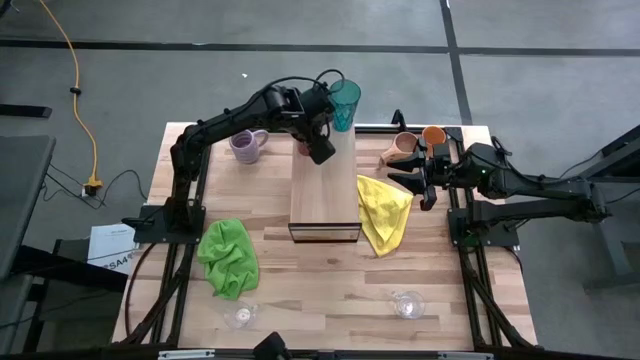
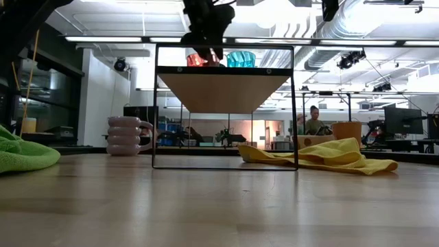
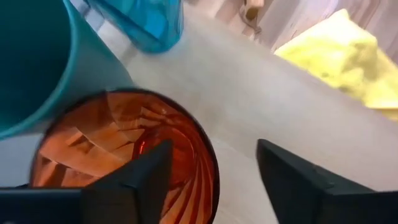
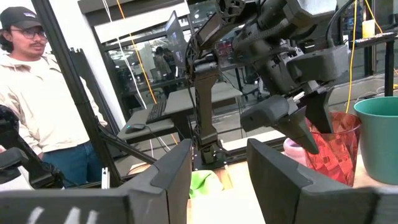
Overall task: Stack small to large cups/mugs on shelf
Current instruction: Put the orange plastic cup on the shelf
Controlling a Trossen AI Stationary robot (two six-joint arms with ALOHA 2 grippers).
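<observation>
Left end effector [image 1: 318, 140] is over the far end of the shelf [image 1: 325, 190], fingers [image 3: 297, 177] apart and straddling the rim of the amber tumbler [image 3: 124, 155]: one finger inside the rim, one outside. It's a rim pinch not closed, so either just released or about to grab; can't tell which from this. The tumbler stands upright on the shelf top, just beside a teal tumbler [image 1: 344, 103] at the far edge; the wrist view shows a second teal cup [image 3: 37, 56] touching or nearly touching the amber one, so the cups are being clustered at that end, probably to nest them. Right end effector [image 1: 421, 180] waits at the right table edge, fingers apart, pointed toward the shelf, near the tan mug [image 1: 400, 150] and orange cup [image 1: 434, 135], which sit together on the table, likely next in line. The lavender mug [image 1: 246, 146] is on the table left of the shelf. Two clear glasses [image 1: 407, 303] are at the near table edge, the left one right beside the green cloth. Yellow cloth [image 1: 385, 210] lies against the shelf's right side, green cloth [image 1: 228, 256] to the near left; neither blocks the shelf top. Person [image 4: 43, 93] is visible beyond the table in the right wrist view. Judgement: early to midway, most cups are not yet on the shelf. Risk: the closely packed tumblers could get knocked as the fingers close or lift out.
</observation>
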